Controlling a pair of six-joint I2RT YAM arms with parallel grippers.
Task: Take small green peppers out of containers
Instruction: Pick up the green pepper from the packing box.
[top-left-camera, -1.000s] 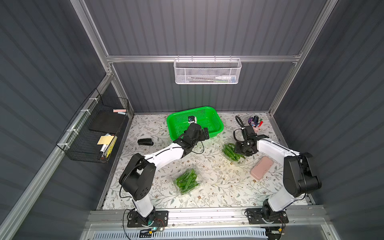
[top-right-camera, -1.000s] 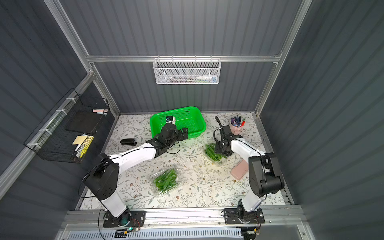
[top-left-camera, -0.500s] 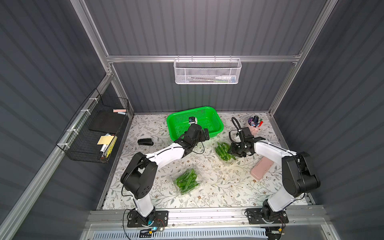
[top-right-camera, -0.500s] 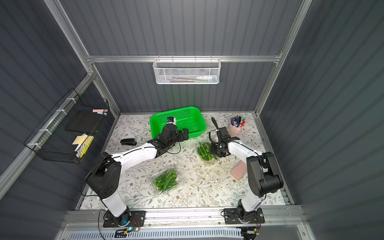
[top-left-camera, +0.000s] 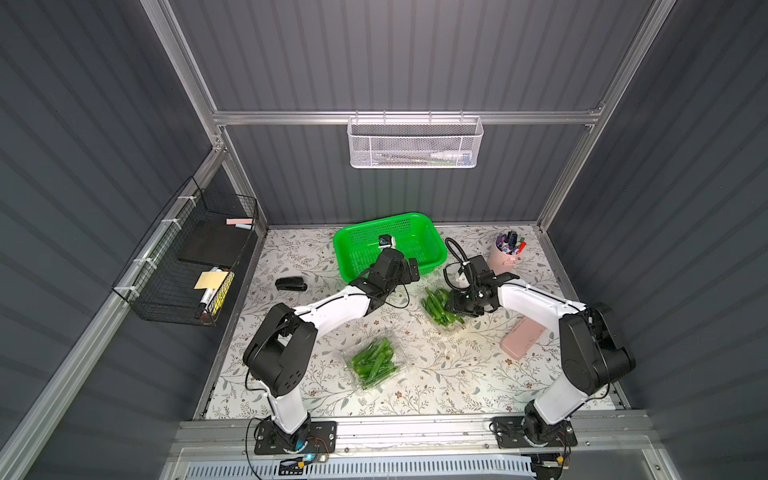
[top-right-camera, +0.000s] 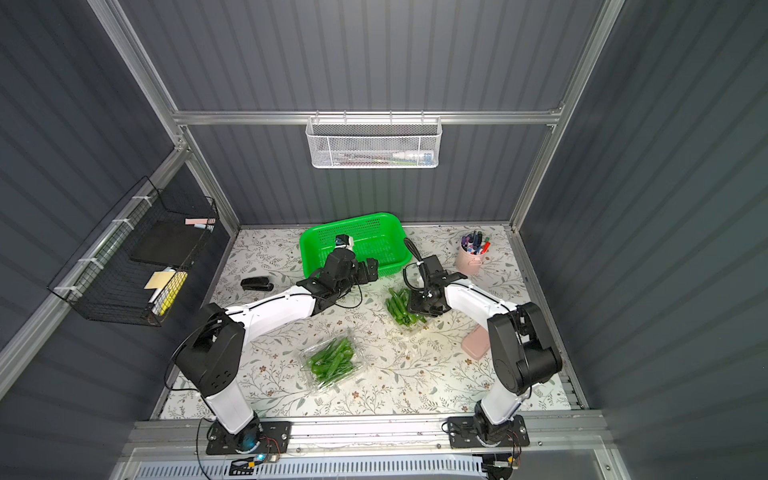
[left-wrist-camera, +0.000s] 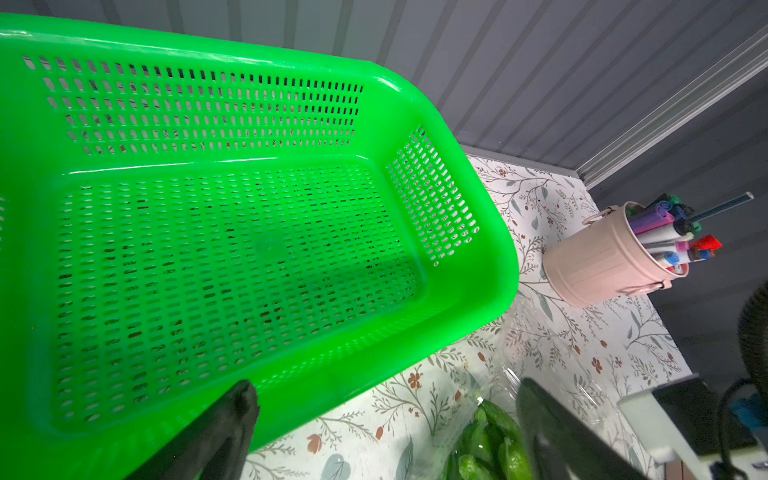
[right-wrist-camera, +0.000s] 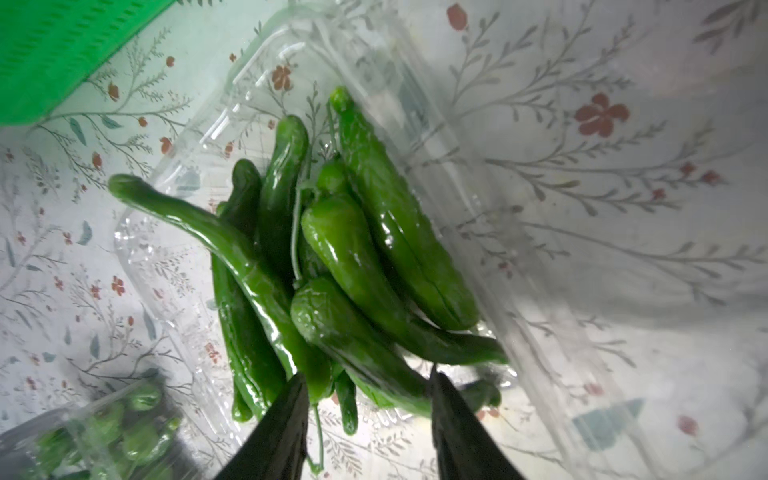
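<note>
- Shifting since a second ago, the right pincer (right-wrist-camera: 365, 382) and the open container (right-wrist-camera: 166, 266) below it are now sitting nearer the middle of the desk (top-left-camera: 415, 395) and closer to the left arm, which is holding the same pose as before.
- Its fingers (right-wrist-camera: 286, 419) are standing partway apart, with the near ends of the small green peppers (right-wrist-camera: 361, 249) lying between them. One finger is touching a pepper, but I cannot tell whether they are squeezing.
- These peppers are lying bunched in the tray, their long axes roughly parallel and running away from the pincer. In both top views they are pointing back-left, toward the basket's near corner.
- One slim curved pepper (right-wrist-camera: 187, 220) is poking out over the tray's rim.
- The lid (right-wrist-camera: 540, 232) is lying open beside the tray, blurred.
- Just beyond the pepper tips, the left pincer (left-wrist-camera: 386, 424) is hanging over the near rim of the green basket (left-wrist-camera: 494, 249), released, with its jaws wide.
- The second container (top-left-camera: 376, 363) is sitting at front centre, well apart from both pincers, its peppers lying diagonally.
- A pink cup of pens (top-left-camera: 505, 257) is standing behind the right wrist, a pink case (top-left-camera: 521, 338) is lying beside the right forearm, and a black stapler (top-left-camera: 291, 284) is lying at far left.
</note>
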